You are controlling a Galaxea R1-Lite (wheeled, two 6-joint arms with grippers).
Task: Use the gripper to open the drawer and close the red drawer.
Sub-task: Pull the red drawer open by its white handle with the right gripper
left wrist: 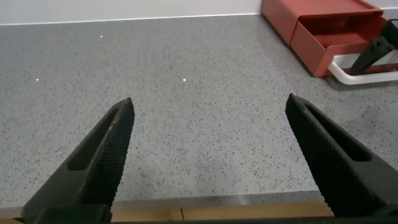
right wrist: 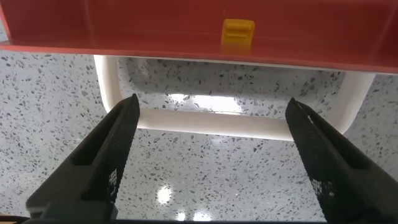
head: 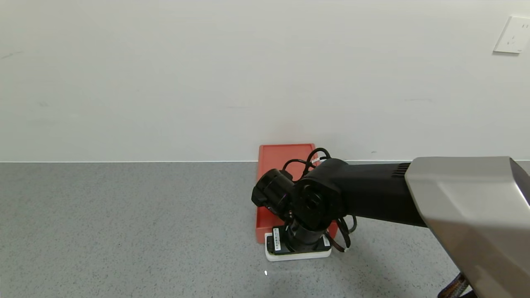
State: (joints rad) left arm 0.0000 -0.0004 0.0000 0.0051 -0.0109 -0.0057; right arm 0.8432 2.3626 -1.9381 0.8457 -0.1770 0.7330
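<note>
Risk: the right end effector (right wrist: 208, 168), fingers spread wide apart, could slip past the white handle (right wrist: 205, 123) and shove the light drawer (head: 285, 165) along the tabletop (head: 124, 227).
Handle: fingertips down inside its loop, unclamped.
Drawer: tray well out, against the tabletop's far edge by the wall.
Left end effector (left wrist: 211, 155): parked, fingers apart.

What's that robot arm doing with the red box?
The right gripper hangs open at the white handle of the red drawer, which sits on the grey counter against the wall. The tray is slid well out, and a small yellow piece lies inside it. The fingertips are down inside the handle's loop. The left gripper waits open off to the side, above the counter.
</note>
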